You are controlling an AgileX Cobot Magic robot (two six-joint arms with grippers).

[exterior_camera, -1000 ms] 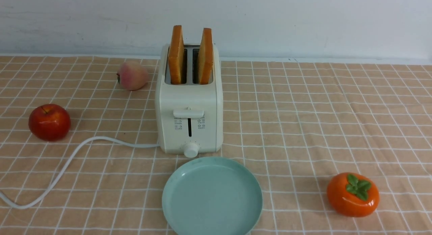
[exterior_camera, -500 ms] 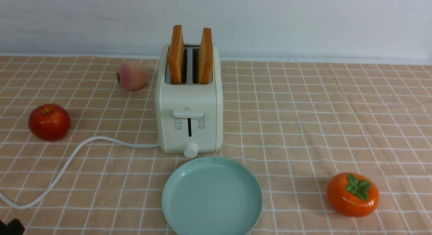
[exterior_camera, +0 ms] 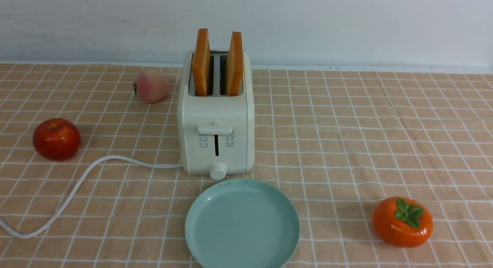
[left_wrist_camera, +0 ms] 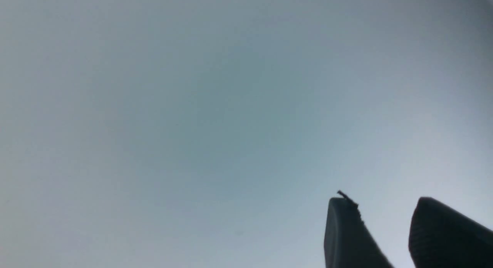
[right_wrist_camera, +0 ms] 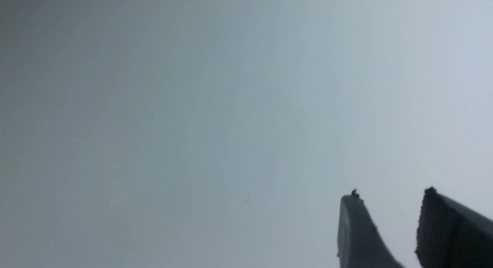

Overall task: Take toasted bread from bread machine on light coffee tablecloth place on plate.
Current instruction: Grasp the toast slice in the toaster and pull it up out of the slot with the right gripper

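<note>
- Two slices of toasted bread (exterior_camera: 201, 66), upright side by side in the separate slots of the toaster (exterior_camera: 215, 114), one in the left slot and one in the right, with upper parts well above the top; tan faces, orange-brown crusts.
- Around the bread, a cream-white body with rounded corners; on the front, a wide lever (exterior_camera: 215, 129) above a dark vertical slit, small printed icons to either side and a round knob (exterior_camera: 218, 171) low down.
- Just in front of the toaster and slightly to the right, a round pale blue-green plate (exterior_camera: 242, 225), bare, with the nearest edge cut off from view.
- From the toaster's left side, a white cord (exterior_camera: 83, 177), curving away to the left edge.
- To the left, a red apple (exterior_camera: 56, 139); farther back, near the toaster, a pink peach (exterior_camera: 151, 86).
- Well to the right, toward the front, an orange persimmon (exterior_camera: 403, 221) with green leaves.
- Beneath everything, a light tan tablecloth (exterior_camera: 346, 144) with a white grid; behind, a whitish wall (exterior_camera: 308, 25).
- In the wrist views, left gripper (left_wrist_camera: 379, 198) and right gripper (right_wrist_camera: 391, 191), both partly open, with nothing between the dark fingertips; beyond, only pale blur.
</note>
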